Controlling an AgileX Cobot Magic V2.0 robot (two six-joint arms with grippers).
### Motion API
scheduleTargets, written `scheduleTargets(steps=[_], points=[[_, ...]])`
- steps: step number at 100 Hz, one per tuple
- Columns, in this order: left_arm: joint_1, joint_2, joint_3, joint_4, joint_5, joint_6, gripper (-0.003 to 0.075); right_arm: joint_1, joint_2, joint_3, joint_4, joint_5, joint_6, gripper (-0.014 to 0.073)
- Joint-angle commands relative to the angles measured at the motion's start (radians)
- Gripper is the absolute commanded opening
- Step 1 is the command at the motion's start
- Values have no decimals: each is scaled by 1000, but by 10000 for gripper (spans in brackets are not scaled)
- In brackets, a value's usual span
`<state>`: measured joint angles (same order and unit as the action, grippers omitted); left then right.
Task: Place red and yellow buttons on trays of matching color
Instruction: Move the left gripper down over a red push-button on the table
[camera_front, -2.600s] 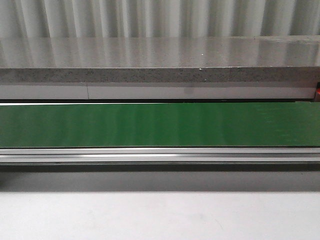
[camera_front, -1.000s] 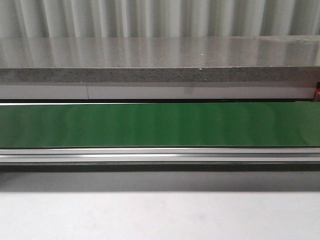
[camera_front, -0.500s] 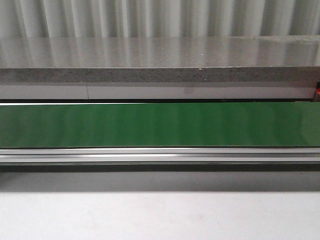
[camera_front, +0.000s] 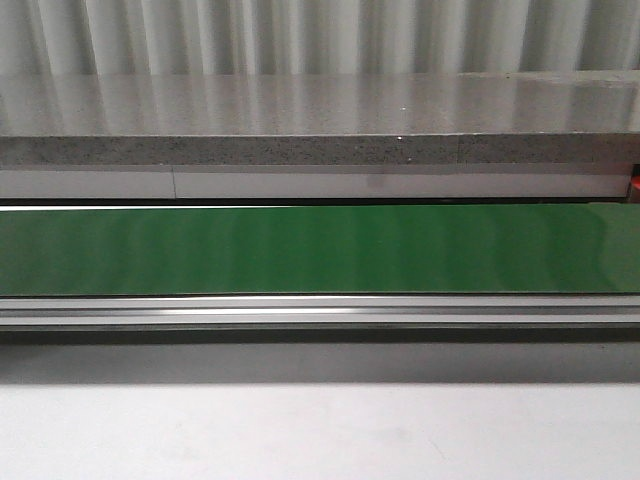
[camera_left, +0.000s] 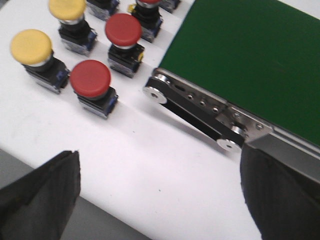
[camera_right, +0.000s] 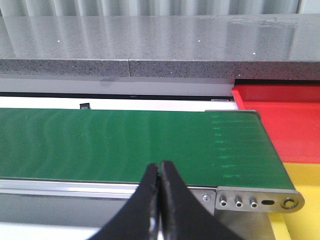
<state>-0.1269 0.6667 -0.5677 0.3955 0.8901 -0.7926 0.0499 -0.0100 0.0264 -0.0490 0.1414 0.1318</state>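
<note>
Left claw (camera_left: 155, 200) released, hanging over the white surface (camera_left: 150, 165) near the closest red button (camera_left: 90, 78); right claw (camera_right: 160, 200) clenched empty by the green belt (camera_right: 125, 145). Drop left straight down, pinch the button's black body below the cap, keep clear of the neighbouring yellow button (camera_left: 31, 46).

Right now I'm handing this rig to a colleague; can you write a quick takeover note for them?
Left gripper: fingers spread wide, empty, above the white table near the conveyor end roller.
Right gripper: fingers shut, holding nothing, in front of the green belt.
Buttons: red buttons and yellow buttons stand grouped on the table beside the belt's left end; more are cut off at the frame edge.
Trays: red tray and yellow tray sit at the belt's right end; no buttons show on their visible parts.
Done: nothing visibly sorted. Left: every button.
</note>
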Motion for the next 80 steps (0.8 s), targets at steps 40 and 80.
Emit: scheduleTargets(steps=[40,80], points=[[230,194,-25,127,-164,-82,621,-1,-14,2,-13,-82,-8,-67],[371,414,-31,91,-344,-26,621,-1,-14,2,-13,-82,-8,-67]])
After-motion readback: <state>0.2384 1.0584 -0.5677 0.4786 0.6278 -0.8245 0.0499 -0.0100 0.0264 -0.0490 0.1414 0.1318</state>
